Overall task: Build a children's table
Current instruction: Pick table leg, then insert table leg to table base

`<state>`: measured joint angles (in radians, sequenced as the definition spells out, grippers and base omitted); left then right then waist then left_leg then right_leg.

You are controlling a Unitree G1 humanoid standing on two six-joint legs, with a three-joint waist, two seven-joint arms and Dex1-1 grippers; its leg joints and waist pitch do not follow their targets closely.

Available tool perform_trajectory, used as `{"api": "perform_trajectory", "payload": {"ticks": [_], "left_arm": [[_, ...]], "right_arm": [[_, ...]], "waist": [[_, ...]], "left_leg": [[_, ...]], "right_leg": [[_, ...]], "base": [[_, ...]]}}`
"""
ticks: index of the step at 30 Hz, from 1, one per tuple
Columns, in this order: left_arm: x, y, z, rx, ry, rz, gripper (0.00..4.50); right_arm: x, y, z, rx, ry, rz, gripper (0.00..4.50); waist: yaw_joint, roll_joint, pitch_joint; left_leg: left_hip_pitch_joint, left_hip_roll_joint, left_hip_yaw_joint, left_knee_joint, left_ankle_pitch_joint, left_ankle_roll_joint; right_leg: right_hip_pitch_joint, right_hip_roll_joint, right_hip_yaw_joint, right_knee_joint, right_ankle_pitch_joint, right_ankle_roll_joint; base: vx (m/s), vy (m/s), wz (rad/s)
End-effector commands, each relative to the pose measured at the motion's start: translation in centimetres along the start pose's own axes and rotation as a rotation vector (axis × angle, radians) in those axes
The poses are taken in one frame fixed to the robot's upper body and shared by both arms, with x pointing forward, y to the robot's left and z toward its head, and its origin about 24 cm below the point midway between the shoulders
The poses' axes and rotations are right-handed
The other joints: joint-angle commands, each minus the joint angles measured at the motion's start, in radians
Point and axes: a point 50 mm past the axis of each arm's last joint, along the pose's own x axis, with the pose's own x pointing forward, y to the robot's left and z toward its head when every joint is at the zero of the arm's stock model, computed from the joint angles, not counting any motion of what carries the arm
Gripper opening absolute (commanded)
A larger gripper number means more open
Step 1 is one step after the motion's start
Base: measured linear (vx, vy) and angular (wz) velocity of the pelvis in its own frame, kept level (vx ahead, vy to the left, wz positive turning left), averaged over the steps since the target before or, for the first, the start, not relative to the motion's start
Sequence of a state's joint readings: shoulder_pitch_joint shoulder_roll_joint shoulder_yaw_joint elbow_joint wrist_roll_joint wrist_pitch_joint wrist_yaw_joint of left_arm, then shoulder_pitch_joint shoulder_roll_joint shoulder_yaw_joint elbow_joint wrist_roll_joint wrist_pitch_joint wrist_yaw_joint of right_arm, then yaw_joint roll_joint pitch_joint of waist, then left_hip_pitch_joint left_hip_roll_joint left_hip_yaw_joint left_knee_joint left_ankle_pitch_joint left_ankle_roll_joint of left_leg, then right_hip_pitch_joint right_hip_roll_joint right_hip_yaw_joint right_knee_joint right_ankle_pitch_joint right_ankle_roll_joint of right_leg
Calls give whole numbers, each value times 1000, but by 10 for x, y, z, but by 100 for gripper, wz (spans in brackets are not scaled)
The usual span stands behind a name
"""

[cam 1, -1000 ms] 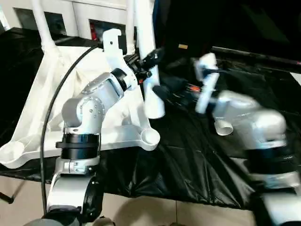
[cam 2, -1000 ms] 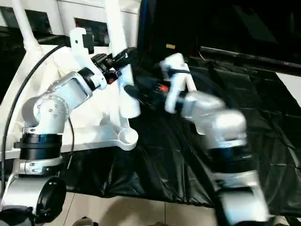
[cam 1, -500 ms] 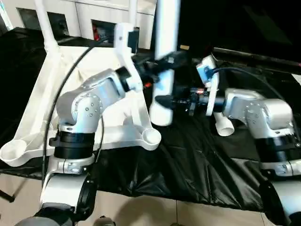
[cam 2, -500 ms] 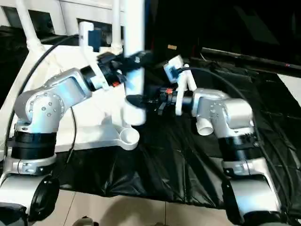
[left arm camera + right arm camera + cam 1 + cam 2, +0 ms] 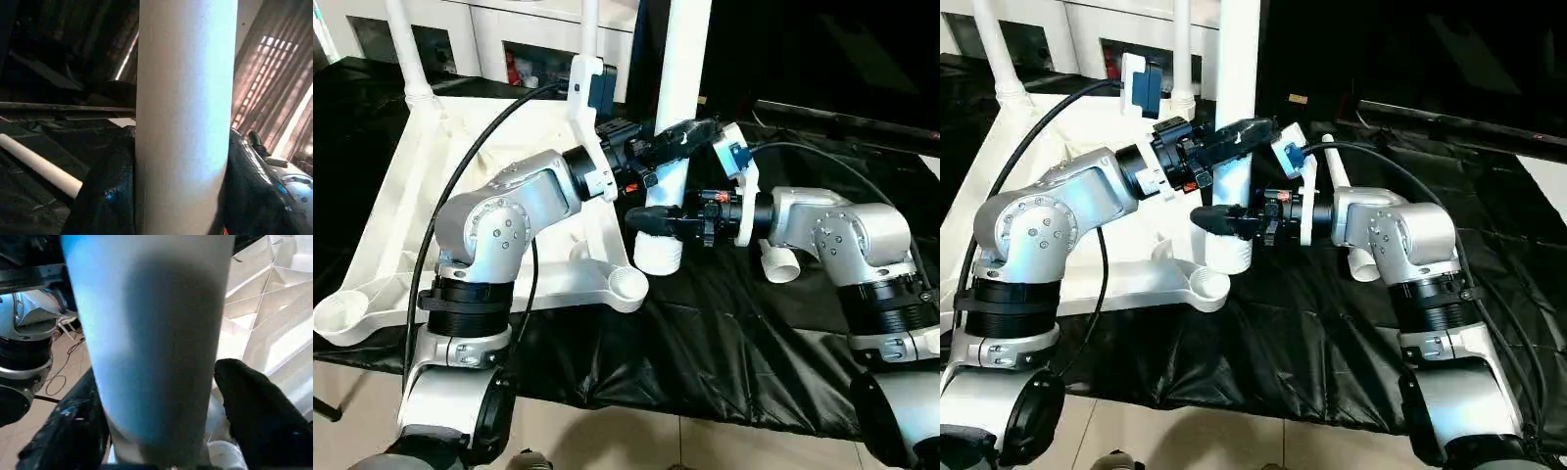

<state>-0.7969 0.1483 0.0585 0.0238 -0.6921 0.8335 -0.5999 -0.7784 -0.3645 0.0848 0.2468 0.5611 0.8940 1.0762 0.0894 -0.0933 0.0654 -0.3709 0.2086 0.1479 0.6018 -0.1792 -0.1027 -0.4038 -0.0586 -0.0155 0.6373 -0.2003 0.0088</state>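
The white table top (image 5: 401,225) lies ribbed side up on the left of the black-covered work table. Two white legs (image 5: 403,49) stand upright in its far corner sockets. A third leg (image 5: 685,59) is held upright at the centre, its flared end (image 5: 658,250) well above the black cloth, right of the empty near-right socket (image 5: 628,284). My left gripper (image 5: 680,137) is shut on this leg's shaft. My right gripper (image 5: 651,217) is shut on it lower down, just above the flare. The fourth leg (image 5: 1337,171) lies on the cloth behind my right arm.
The near-left corner socket (image 5: 337,313) is empty too. White cabinets (image 5: 489,39) stand behind the table and a dark screen (image 5: 822,59) is at the back right. The work table's front edge (image 5: 685,416) runs above the tiled floor. A black cable (image 5: 440,225) loops over my left arm.
The held leg has swung from tilted to upright and shifted right. My right arm came in from the right and its gripper closed on the leg's lower part.
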Motion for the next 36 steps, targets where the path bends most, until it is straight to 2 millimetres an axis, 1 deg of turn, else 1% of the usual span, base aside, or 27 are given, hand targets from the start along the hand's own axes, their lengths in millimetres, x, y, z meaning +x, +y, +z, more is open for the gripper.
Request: {"api": "perform_trajectory", "payload": {"ticks": [1,2,4,5,6,8,10,12,18,20,21,22,23,24,26,27,28,30,31,32,33,34,35,36], "left_arm": [[5,-7,0,7,13,-44,191],[4,-7,0,7,13,-44,191],[4,-7,0,9,20,-46,191],[4,-7,-1,8,20,-47,191],[4,-7,-1,10,24,-48,191],[4,-7,-1,9,25,-49,191],[4,-7,-1,9,26,-49,191],[4,-7,-1,10,28,-50,191],[4,-2,0,44,22,5,191],[4,-5,1,28,10,-26,191],[4,-7,2,25,5,-45,225],[4,-8,4,18,-12,-46,225],[4,-8,4,16,-15,-46,246],[4,-9,7,9,-39,-46,262],[3,-10,15,28,-111,-62,278],[2,-11,16,30,-115,-63,288],[0,-11,24,47,-193,-63,288],[-4,-10,30,17,-253,-68,294],[-12,-8,34,32,-278,-75,294],[-14,-8,32,47,-264,-83,294],[-16,-8,32,55,-255,-88,294],[-24,-6,23,130,-172,-97,294],[-25,-6,22,137,-162,-97,294],[-28,-5,19,154,-139,-98,294]], "right_arm": [[-1,1,6,-4,-10,4,293],[-1,1,6,-4,-11,4,293],[-1,1,6,-3,-12,4,270],[-1,1,6,-3,-12,4,270],[-1,0,6,-4,-11,2,253],[-1,0,5,-4,-11,-3,246],[0,-1,5,-7,-10,-15,218],[1,-2,4,-13,-11,-20,209],[4,-2,1,0,-31,-22,197],[5,-1,0,1,-43,-21,195],[5,-1,0,2,-48,-21,195],[5,-1,-1,2,-54,-22,195],[5,-1,-1,2,-55,-22,194],[6,-1,-1,5,-66,-27,194],[7,-5,-3,12,-98,-73,194],[7,-5,-3,13,-100,-75,193],[8,-7,-3,6,-128,-101,193],[8,-7,-3,4,-151,-108,193],[9,-7,-2,-14,-207,-140,193],[9,-8,-2,-22,-222,-153,193],[9,-8,-2,-26,-232,-161,193],[10,-13,-5,-37,-266,-257,193],[10,-14,-5,-37,-267,-270,193],[10,-16,-6,-37,-270,-300,193]], "waist": [[1,-1,-79],[1,-1,-79],[1,-1,-79],[2,6,-80],[1,3,-80],[1,1,-80],[1,2,-80],[1,1,-80],[2,3,-80],[2,3,-80],[2,3,-80],[2,3,-80],[2,6,-80],[1,4,-80],[1,4,-79],[2,4,-79],[2,6,-80],[3,7,-80],[2,7,-79],[2,8,-80],[2,9,-80],[2,8,-80],[-1,12,-78],[-5,14,-77]], "left_leg": [[8,2,23,-57,-21,3],[8,2,23,-57,-24,3],[8,3,23,-57,-26,2],[8,3,22,-57,-25,1],[8,2,22,-57,-26,0],[8,2,22,-57,-25,0],[8,3,22,-57,-23,-1],[8,2,22,-57,-26,-1],[9,3,22,-58,-25,-3],[9,3,22,-58,-31,-5],[8,2,22,-58,-29,-7],[9,3,22,-58,-29,-7],[9,3,22,-58,-31,-7],[9,2,22,-58,-32,-8],[8,2,22,-58,-33,-9],[9,3,22,-59,-38,-10],[9,3,22,-59,-40,-12],[9,2,22,-59,-42,-16],[8,0,22,-59,-45,-17],[9,2,22,-61,-47,-22],[10,2,22,-62,-46,-23],[11,2,21,-62,-49,-24],[8,2,20,-66,-48,-30],[13,2,22,-67,-64,-41]], "right_leg": [[66,-46,22,-56,32,-232],[66,-47,21,-56,28,-231],[66,-47,22,-56,25,-231],[66,-47,22,-55,27,-232],[66,-46,21,-56,31,-231],[66,-46,21,-56,35,-233],[66,-46,21,-55,39,-235],[66,-46,21,-55,34,-233],[65,-46,21,-55,36,-233],[66,-47,21,-56,28,-231],[66,-47,21,-55,29,-231],[66,-47,21,-55,30,-232],[65,-47,21,-55,35,-233],[66,-46,21,-55,37,-235],[65,-48,22,-56,35,-237],[65,-49,22,-57,27,-236],[65,-48,22,-58,30,-236],[66,-47,21,-56,35,-238],[66,-46,22,-56,36,-239],[64,-48,22,-56,31,-237],[63,-46,20,-56,25,-232],[63,-46,20,-55,23,-229],[60,-47,20,-56,-2,-213],[56,-45,20,-59,-35,-197]], "base": [[0,0,0],[0,0,0],[0,0,0],[0,0,0],[0,0,0],[0,0,0],[0,0,0],[0,0,0],[0,0,0],[0,0,0],[0,0,0],[0,0,0],[0,0,0],[0,0,0],[0,0,0],[0,0,0],[0,0,0],[0,0,0],[0,0,0],[0,0,0],[0,0,0],[0,0,0],[0,0,0],[0,0,0]]}}
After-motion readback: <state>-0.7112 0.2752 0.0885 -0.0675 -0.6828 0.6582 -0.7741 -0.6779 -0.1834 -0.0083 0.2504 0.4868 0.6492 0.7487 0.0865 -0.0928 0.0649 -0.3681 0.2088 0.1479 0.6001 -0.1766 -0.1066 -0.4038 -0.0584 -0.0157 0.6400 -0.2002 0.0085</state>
